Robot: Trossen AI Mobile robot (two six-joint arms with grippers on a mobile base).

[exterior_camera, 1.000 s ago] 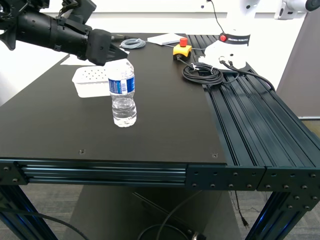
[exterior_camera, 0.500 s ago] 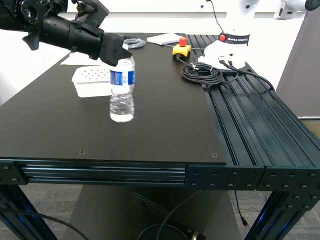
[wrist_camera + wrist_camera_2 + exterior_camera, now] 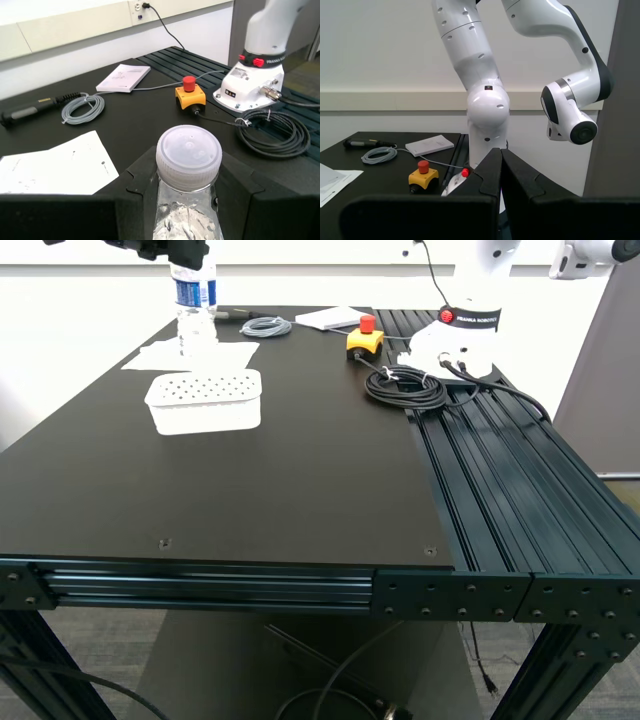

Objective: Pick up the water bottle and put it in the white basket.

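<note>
Our first gripper (image 3: 187, 200) has its fingers clamped on the water bottle (image 3: 193, 302) just under the cap, holding it aloft at 11 o'clock of the white basket (image 3: 204, 401). Our second gripper (image 3: 500, 175) is closed and empty. The bottle may swing or slip from so high a hold.

Matte black grippers.
My first gripper (image 3: 189, 200) has angular black plastic fingers (image 3: 145, 180); my second gripper (image 3: 500, 172) has matching wedge-shaped ones.
</note>
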